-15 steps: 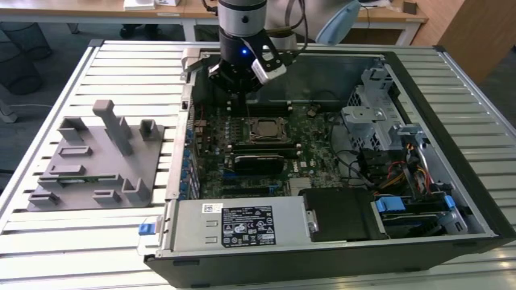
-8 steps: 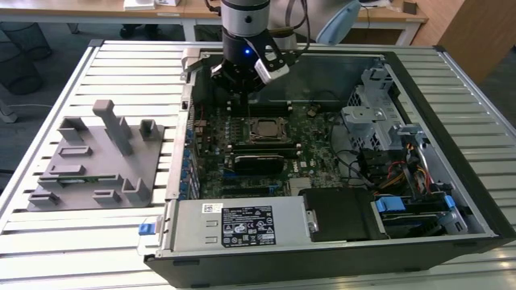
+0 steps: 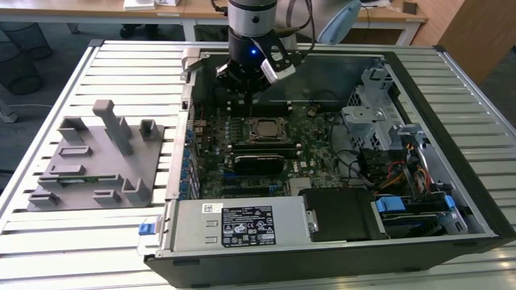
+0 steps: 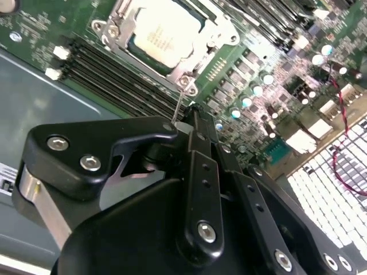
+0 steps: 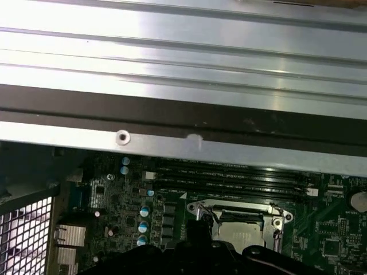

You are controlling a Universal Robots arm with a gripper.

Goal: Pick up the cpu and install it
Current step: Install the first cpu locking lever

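Motherboard [image 4: 269,74] below: cpu [image 4: 166,31] (socketed) just beyond end effector [image 4: 188,117].

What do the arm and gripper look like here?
The arm has a silver-grey cylindrical wrist that turns black lower down, with a glowing blue light and a white-and-black module on its side; dark cables run beside it. The gripper is matte black angular link bars dotted with silver screws.

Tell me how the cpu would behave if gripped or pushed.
The cpu looks flat and rigid, so it should stay stiff, and is likely light. Its shiny metal top probably gives little grip and may slip. Sitting low inside the socket frame, it likely won't slide sideways, and being thin it shouldn't roll or tip.
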